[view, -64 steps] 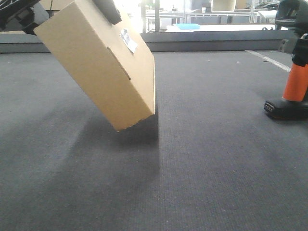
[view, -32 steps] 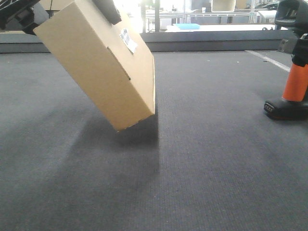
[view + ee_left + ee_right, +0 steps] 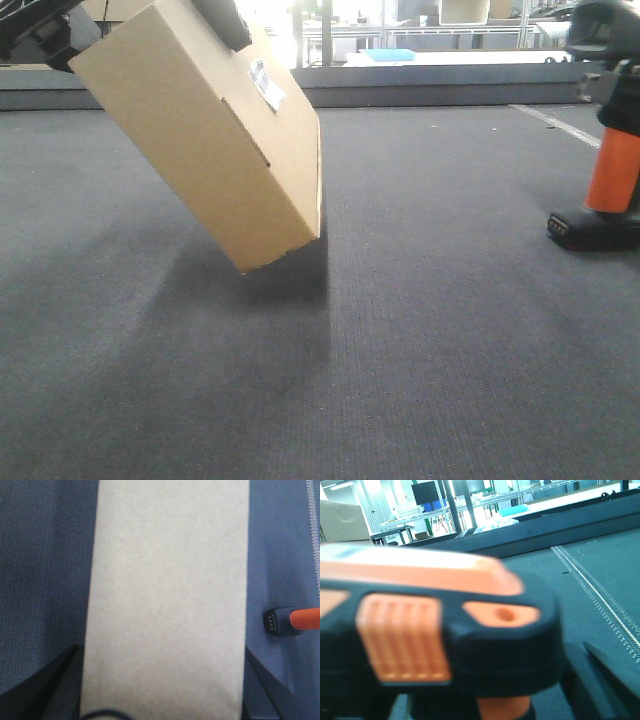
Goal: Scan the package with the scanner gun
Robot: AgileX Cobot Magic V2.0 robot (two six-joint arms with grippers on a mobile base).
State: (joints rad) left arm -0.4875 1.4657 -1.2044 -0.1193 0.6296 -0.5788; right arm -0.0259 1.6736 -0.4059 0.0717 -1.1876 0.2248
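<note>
From where I stood, the box (image 3: pixel 205 135) hung tilted over the grey carpet (image 3: pixel 450 340), its upper end high at the left and its lower corner pointing down above its own dark shadow (whether that corner touched the carpet, I could not tell). The left claw (image 3: pixel 162 695) was closed on the box at the upper end. In the left wrist view its dark fingers (image 3: pixel 52 687) pressed against the two long sides, with the plain cardboard filling the space between them. A small white label (image 3: pixel 267 85) sat on the face turned toward the right, and a narrow slot (image 3: pixel 247 131) was cut in that face below it. The scanner (image 3: pixel 610 170) stood upright well apart from the box, at the far right edge of the front view. Its flat black foot was on the carpet, the orange handle rose straight above it, and the black head was cut off by the frame. From the right wrist view the scanner's head filled nearly everything, blurred, black with orange panels and a ribbed orange patch. The right claw (image 3: pixel 485 697) was right at it, but only a dark shape showed at the lower right, so I could not tell how its jaws stood. A white line (image 3: pixel 560 125) ran across the carpet behind the scanner.
</note>
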